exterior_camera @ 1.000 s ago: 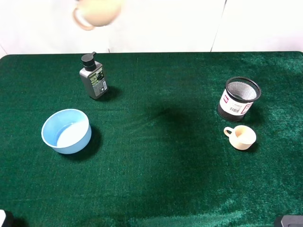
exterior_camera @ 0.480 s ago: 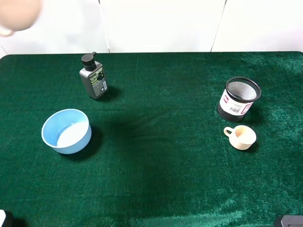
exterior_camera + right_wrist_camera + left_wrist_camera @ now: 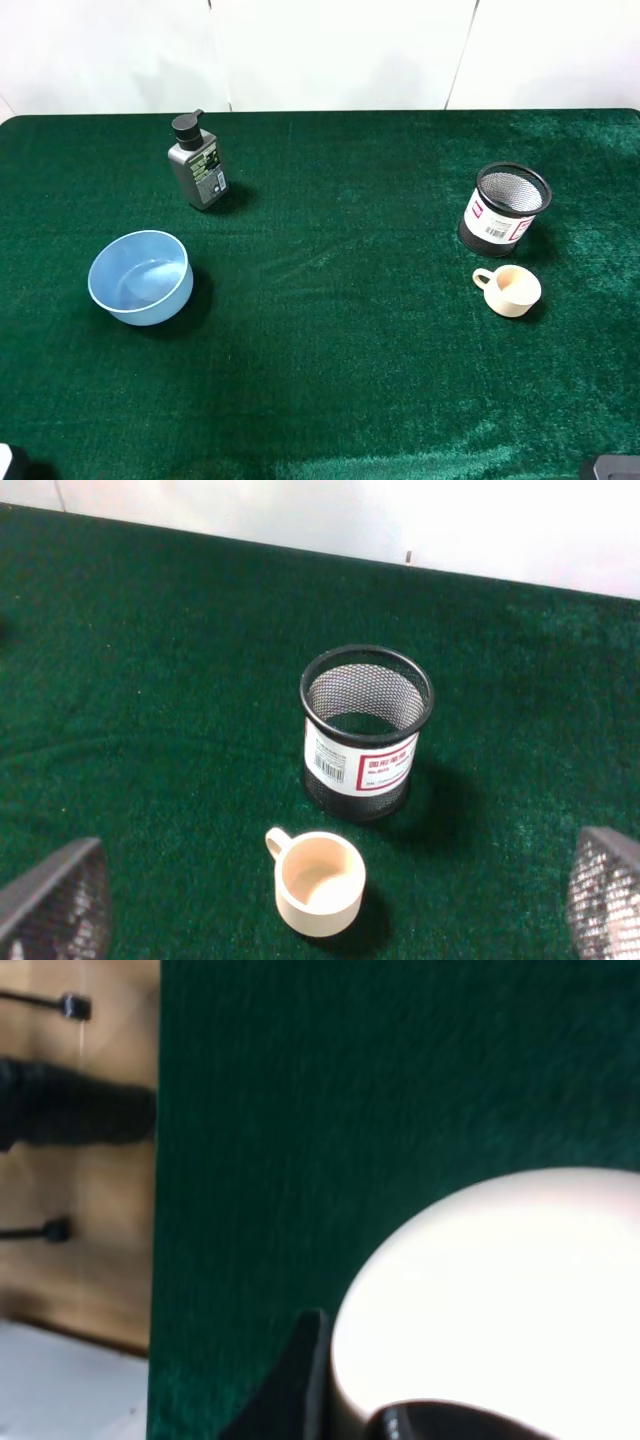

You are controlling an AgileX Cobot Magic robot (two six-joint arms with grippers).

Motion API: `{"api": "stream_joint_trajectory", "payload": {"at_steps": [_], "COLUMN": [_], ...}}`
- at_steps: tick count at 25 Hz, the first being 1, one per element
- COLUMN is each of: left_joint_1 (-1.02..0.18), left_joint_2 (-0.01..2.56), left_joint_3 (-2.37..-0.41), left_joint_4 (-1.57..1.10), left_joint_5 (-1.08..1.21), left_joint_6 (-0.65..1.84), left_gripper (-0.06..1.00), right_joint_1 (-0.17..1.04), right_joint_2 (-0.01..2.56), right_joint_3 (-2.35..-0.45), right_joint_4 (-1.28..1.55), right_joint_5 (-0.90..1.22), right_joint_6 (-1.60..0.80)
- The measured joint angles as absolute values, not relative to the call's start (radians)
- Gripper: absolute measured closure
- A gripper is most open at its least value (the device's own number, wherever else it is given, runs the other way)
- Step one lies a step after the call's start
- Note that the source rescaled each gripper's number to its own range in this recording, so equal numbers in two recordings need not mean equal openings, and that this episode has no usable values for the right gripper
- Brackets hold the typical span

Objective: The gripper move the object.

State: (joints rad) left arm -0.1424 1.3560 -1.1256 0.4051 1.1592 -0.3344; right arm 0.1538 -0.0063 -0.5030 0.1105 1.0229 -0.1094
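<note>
I get exterior high from above front edge, steep downward, far enough for whole green surface (image 3: pixel 340 330). Right wrist sits lower, oblique, mid-range, facing back wall (image 3: pixel 250 510); shares mesh holder (image 3: pixel 505 210) and cream cup (image 3: pixel 512 290) with high view. Left wrist jammed close against pale object (image 3: pixel 500 1280), looking down past surface edge; shares only surface with my other two.

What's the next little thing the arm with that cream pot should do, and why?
Probably swing the left hand inward over the green cloth before lowering. The teapot sits in it near the cloth's edge, with bare wood showing beside, and is outside the overhead view.
</note>
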Motion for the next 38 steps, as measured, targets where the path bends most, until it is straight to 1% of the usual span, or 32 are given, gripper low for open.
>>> {"api": "stream_joint_trajectory", "payload": {"at_steps": [8, 14, 19, 24, 38], "left_joint_1": [-0.131, -0.036, 0.028, 0.055, 0.055], "left_joint_2": [1.355, 1.355, 1.354, 1.402, 1.682], "left_joint_3": [-0.979, -0.883, -0.817, -0.799, -0.795], "left_joint_4": [0.408, 0.413, 0.414, 0.411, 0.385], "left_joint_5": [1.096, 1.023, 0.891, 0.765, 0.424], "left_joint_6": [-0.399, -0.415, -0.416, -0.416, -0.433], "left_gripper": [0.94, 0.94, 0.94, 0.94, 0.94], "right_joint_1": [0.154, 0.154, 0.154, 0.154, 0.154], "right_joint_2": [-0.006, -0.006, -0.006, -0.006, -0.006], "right_joint_3": [-0.503, -0.503, -0.503, -0.503, -0.503], "right_joint_4": [0.11, 0.11, 0.11, 0.11, 0.11], "right_joint_5": [1.023, 1.023, 1.023, 1.023, 1.023], "right_joint_6": [-0.109, -0.109, -0.109, -0.109, -0.109]}}
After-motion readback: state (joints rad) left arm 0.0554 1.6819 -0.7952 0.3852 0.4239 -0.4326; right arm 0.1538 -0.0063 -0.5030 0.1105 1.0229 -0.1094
